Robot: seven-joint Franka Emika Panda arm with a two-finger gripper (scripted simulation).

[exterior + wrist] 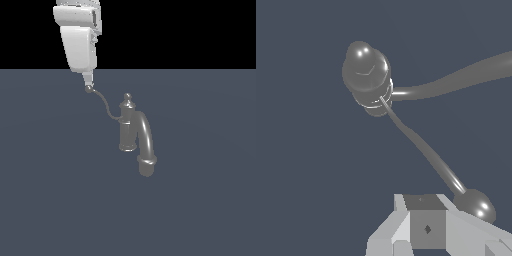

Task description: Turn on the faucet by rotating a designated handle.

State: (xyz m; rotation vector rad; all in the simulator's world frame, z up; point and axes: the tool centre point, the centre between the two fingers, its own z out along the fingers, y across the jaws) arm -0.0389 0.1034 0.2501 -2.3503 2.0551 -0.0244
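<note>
The faucet [128,127] is a grey upright post with a knob finial and a thick arched spout [145,142] curving toward the camera. The handle [104,103], a thin S-curved lever, runs from the post to a ball tip [89,89] at the exterior view's upper left. My gripper [88,83] hangs at a slight tilt with its fingers together, their tips just beside the ball tip. In the wrist view the post [366,74] is seen from above. The handle [426,150] runs to its ball tip [476,205], right beside my gripper [426,216]. The ball is not between the fingers.
The faucet stands on a flat dark blue-grey floor [50,200]. Nothing else is in view. The spout [461,77] reaches away from the post on the side opposite my fingers.
</note>
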